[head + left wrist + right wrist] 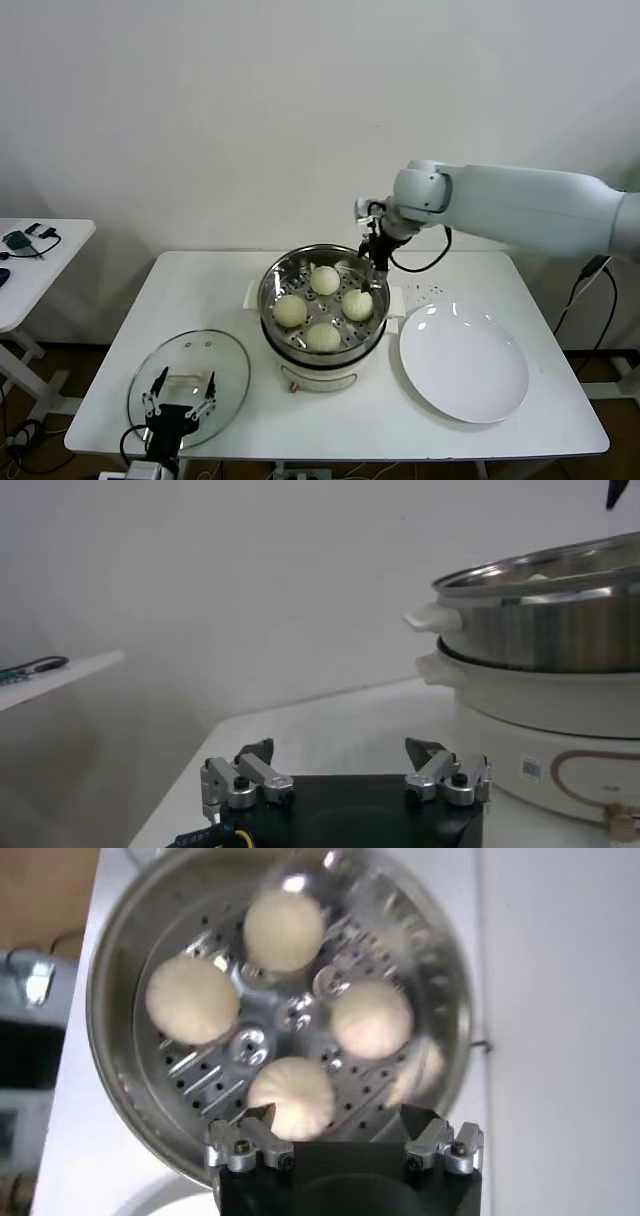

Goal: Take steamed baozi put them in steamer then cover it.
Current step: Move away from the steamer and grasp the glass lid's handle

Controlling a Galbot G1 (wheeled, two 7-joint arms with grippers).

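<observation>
Your right pincer (pixel 378 262) hangs above the far right rim of the steamer (pixel 372 318), and in the right wrist view its fingers (pixel 245 1144) stand spread with nothing between them, one bun showing in the gap below. All four steamed baozi (pixel 323 280) sit in the steel basket on its perforated floor, arranged in a rough ring around the centre: one at the far side, one at the left, one at the right and one nearest you. They lie close together, but none of them touch. The steamer stands in the middle of the tabletop (pixel 200 290) on its white pot base, uncovered. The cover (pixel 190 372) lies flat on the tabletop to the robot's left of the steamer, near the front edge, its pale handle facing up. Your left pincer (pixel 180 400) sits low at that front edge, over the near part of the cover, and the left wrist view shows its fingers (pixel 245 780) wide apart and holding nothing, looking level across the tabletop at the side of the steamer. A white plate (pixel 465 362) rests on the tabletop just to the right of the steamer. A second small table (pixel 40 270) stands off to the left.
</observation>
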